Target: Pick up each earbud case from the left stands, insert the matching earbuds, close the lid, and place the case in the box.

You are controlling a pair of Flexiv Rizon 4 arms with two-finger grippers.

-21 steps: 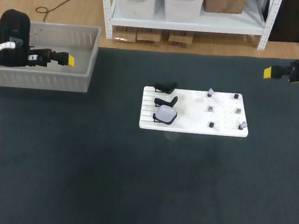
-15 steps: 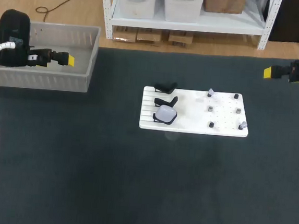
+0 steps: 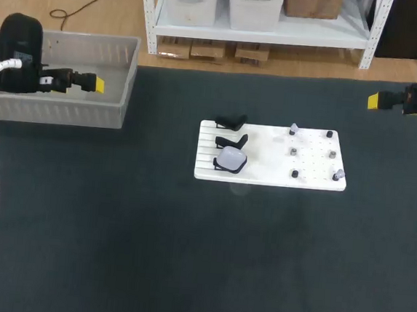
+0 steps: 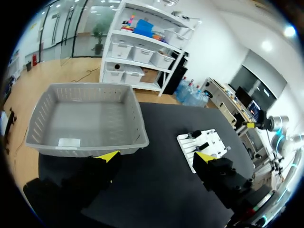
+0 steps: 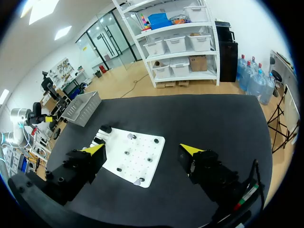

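Note:
A white board (image 3: 265, 177) lies mid-table. Three black stands line its left side: the nearest one holds a pale, closed earbud case (image 3: 231, 158), while the two behind it (image 3: 231, 120) are empty. Several small earbuds (image 3: 294, 151) sit on pegs across the board's right half. My left gripper (image 3: 96, 84) hovers open over the grey box (image 3: 59, 112) at the far left, nothing between its fingers (image 4: 157, 156). My right gripper (image 3: 374, 101) hangs open at the far right, well away from the board (image 5: 133, 159), and it too is empty (image 5: 142, 149).
The grey box (image 4: 85, 141) holds a small white slip on its floor. Dark mat covers the table around the board (image 4: 204, 145).

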